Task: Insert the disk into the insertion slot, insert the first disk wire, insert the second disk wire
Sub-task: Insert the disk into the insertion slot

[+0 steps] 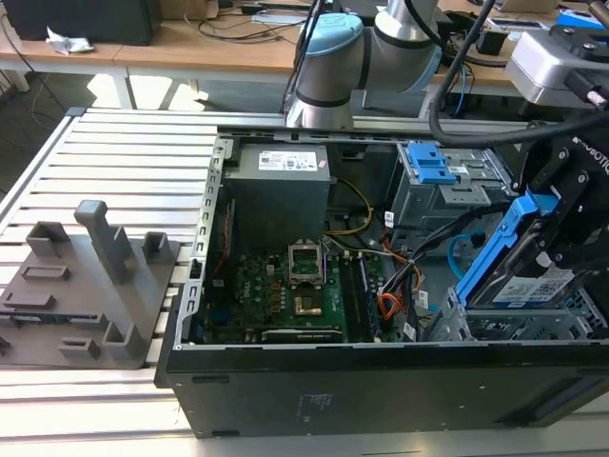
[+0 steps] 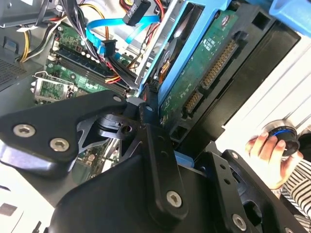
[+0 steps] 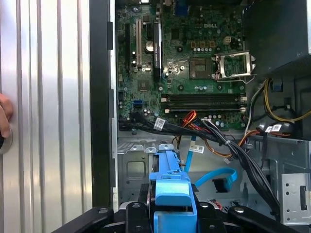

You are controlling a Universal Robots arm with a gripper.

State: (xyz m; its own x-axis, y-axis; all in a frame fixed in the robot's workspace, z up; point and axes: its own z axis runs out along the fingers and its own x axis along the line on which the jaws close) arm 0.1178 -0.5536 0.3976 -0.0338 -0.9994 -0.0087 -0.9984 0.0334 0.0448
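My gripper (image 1: 559, 240) is shut on the disk (image 1: 529, 288), a grey drive in a bright blue carrier. The disk hangs tilted, one end up, over the insertion slot (image 1: 495, 326), the perforated grey cage at the case's front on the exterior view's right. The second wrist view shows the disk's (image 2: 204, 63) green circuit side and connector pins. The blue carrier (image 3: 170, 180) points into the case in the first wrist view. The second disk wire (image 3: 221, 175), a light blue cable, lies loose on the case floor beside the cage. The first disk wire (image 3: 187, 118), orange-red, lies by the motherboard's edge.
The open case holds a motherboard (image 1: 276, 286), a power supply (image 1: 281, 181) and a taller grey cage with a blue latch (image 1: 433, 167). A black cable bundle (image 3: 233, 145) crosses near the cage. A grey fixture (image 1: 86, 286) stands on the slatted table. A person's hand (image 2: 267, 150) rests on a knob.
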